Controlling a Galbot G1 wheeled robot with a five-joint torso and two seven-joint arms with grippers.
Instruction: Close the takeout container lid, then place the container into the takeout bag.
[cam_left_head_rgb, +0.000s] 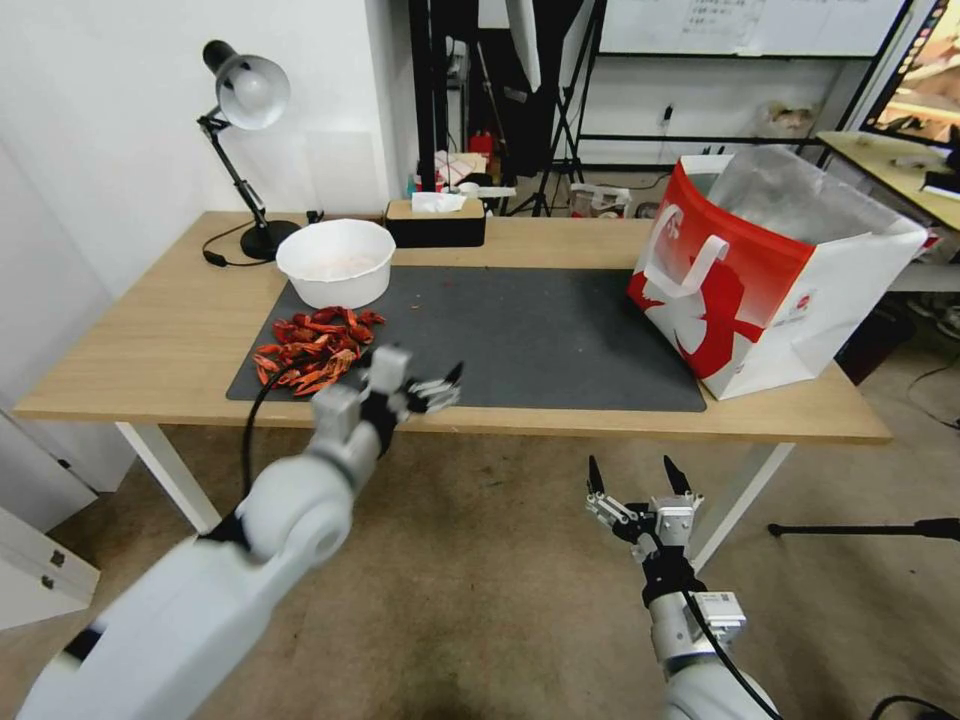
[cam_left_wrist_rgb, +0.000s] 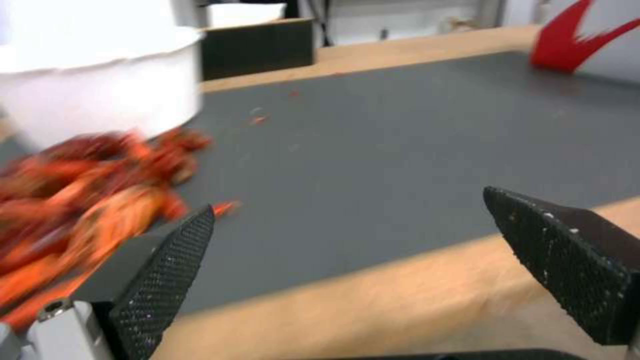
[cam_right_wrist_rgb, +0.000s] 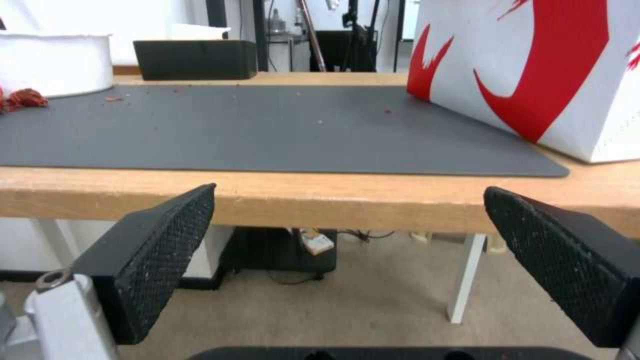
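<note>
Takeout bag (cam_left_head_rgb: 760, 290) upright, mouth seemingly upward

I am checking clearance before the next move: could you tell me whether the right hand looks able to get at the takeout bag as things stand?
Probably yes. The right hand is open just in front of the table's front edge, and the takeout bag stands near that edge on the robot's right; nothing lies between them.

wooden table (cam_left_head_rgb: 150, 340) | white wall (cam_left_head_rgb: 110, 120) | black desk lamp (cam_left_head_rgb: 245, 95) | brown carpet floor (cam_left_head_rgb: 480, 600)
</note>
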